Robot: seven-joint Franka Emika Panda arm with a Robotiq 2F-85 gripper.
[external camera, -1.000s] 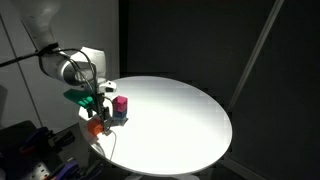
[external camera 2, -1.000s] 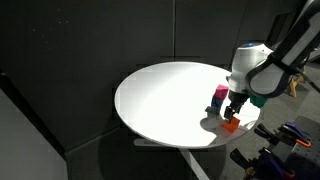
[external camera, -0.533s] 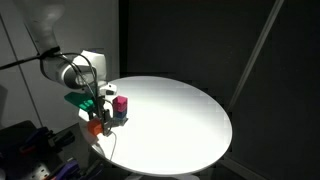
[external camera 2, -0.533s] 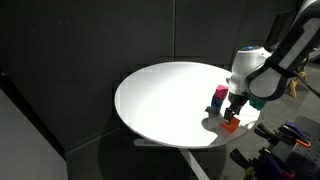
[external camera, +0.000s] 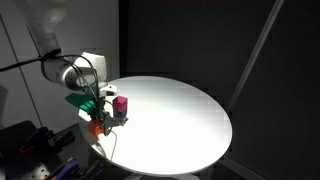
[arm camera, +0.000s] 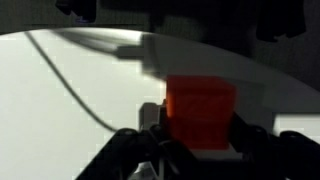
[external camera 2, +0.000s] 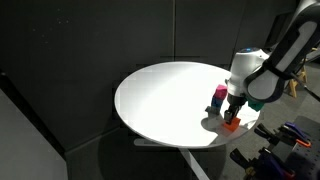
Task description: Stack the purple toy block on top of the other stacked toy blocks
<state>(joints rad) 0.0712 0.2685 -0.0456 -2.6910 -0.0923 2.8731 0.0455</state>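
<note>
The purple toy block [arm camera: 200, 112], which looks orange, fills the middle of the wrist view and sits between my dark fingers [arm camera: 150, 120]. My gripper [arm camera: 198, 135] is closing on it. In both exterior views the block [external camera: 97, 127] [external camera 2: 231, 125] rests on the white round table [external camera: 185, 125] close to its edge, with the gripper [external camera: 98, 121] [external camera 2: 233, 117] down over it. The other stacked toy blocks stand right beside it: a pink cube [external camera: 120, 104] [external camera 2: 219, 94] on top of a dark blue cube [external camera: 120, 116] [external camera 2: 217, 105].
The table edge [external camera 2: 240, 134] runs just past the block. A thin dark cable [arm camera: 70, 80] lies across the white top in the wrist view. A green part [external camera: 78, 98] sits on the arm near the wrist. Dark walls surround the table.
The jaws are coming together on the purple block. The arm has come down a little, and the blocks have stayed where they were.
</note>
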